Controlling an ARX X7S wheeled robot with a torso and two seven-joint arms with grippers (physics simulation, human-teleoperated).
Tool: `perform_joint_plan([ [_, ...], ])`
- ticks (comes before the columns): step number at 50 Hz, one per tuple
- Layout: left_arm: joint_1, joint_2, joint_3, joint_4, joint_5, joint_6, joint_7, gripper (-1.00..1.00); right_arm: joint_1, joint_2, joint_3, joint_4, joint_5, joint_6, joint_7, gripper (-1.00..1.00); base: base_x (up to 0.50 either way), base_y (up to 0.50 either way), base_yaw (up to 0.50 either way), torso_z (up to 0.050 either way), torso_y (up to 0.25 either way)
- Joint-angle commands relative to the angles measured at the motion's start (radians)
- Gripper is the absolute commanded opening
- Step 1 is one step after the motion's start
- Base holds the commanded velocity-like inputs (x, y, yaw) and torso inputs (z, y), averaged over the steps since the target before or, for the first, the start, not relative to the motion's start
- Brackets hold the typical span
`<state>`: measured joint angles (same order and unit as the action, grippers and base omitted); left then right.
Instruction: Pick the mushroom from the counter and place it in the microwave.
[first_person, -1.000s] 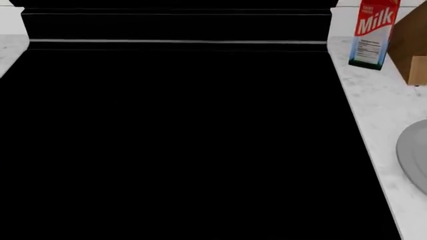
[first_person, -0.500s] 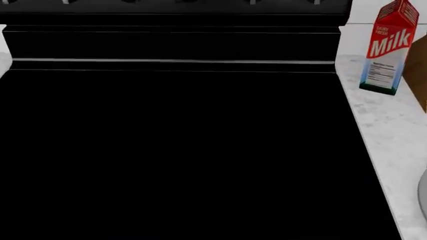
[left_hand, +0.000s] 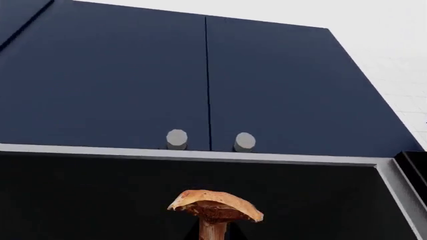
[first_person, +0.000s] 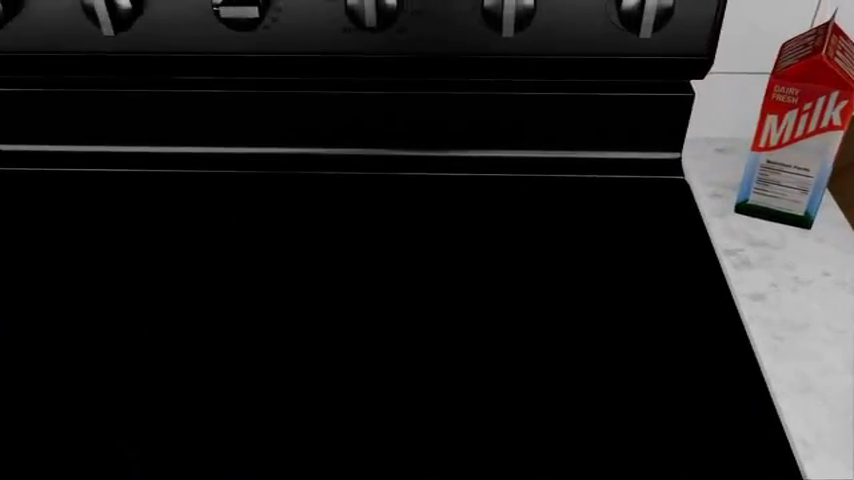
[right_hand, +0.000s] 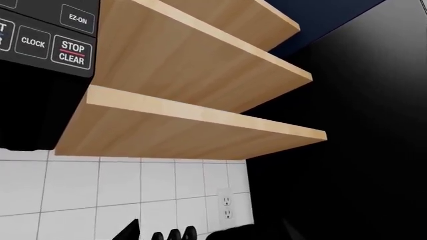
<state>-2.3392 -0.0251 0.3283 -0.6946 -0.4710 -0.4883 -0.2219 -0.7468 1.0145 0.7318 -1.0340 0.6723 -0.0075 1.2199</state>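
The mushroom (left_hand: 215, 206), reddish-brown cap on a thin stem, stands upright in the left wrist view. My left gripper (left_hand: 213, 233) is shut on its stem; the dark fingers barely show against the black behind. Behind it gapes the microwave's dark inside (left_hand: 93, 195) under a grey frame edge (left_hand: 200, 155). The right wrist view shows the microwave's control panel (right_hand: 47, 47) with CLOCK and STOP CLEAR buttons. My right gripper (right_hand: 208, 231) is open and holds nothing; both fingertips show. The counter (first_person: 801, 320) runs along the head view's right edge. Neither arm appears in the head view.
Navy cabinet doors (left_hand: 207, 80) with two grey knobs hang above the microwave. Wooden shelves (right_hand: 200, 75) sit beside its panel, over a white tiled wall with an outlet (right_hand: 227, 207). The black stove (first_person: 347, 320) with knobs (first_person: 374, 12) fills the head view; a milk carton (first_person: 798, 130) stands on the counter.
The head view has risen: the stove's knobs have come into view at the top, the milk carton has slid down, and the grey plate and most of the brown box have left the picture.
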Motion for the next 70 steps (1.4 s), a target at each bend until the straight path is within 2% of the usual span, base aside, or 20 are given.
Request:
perform_joint_plan([
  [1,-0.017,0.025,-0.034,-0.015,0.011,-0.005,0.006,-1.0,0.001,-0.012,0.036,-0.007,-0.002,0.009,-0.029,1.0,0.0,0.0,0.0,0.0,0.0],
  [18,-0.017,0.025,-0.064,-0.007,0.026,-0.066,0.023,-1.0,0.0,0.02,0.042,-0.008,0.016,0.018,-0.011,1.0,0.0,0.0,0.0,0.0,0.0],
  [39,-0.017,0.025,-0.083,-0.038,0.028,-0.292,0.049,-1.0,-0.032,0.007,0.071,-0.012,0.016,-0.003,-0.019,1.0,0.0,0.0,0.0,0.0,0.0],
  [70,-0.017,0.025,-0.079,-0.136,0.015,-0.398,0.059,-1.0,-0.031,0.01,0.061,-0.012,0.01,-0.002,-0.012,1.0,0.0,0.0,0.0,0.0,0.0],
])
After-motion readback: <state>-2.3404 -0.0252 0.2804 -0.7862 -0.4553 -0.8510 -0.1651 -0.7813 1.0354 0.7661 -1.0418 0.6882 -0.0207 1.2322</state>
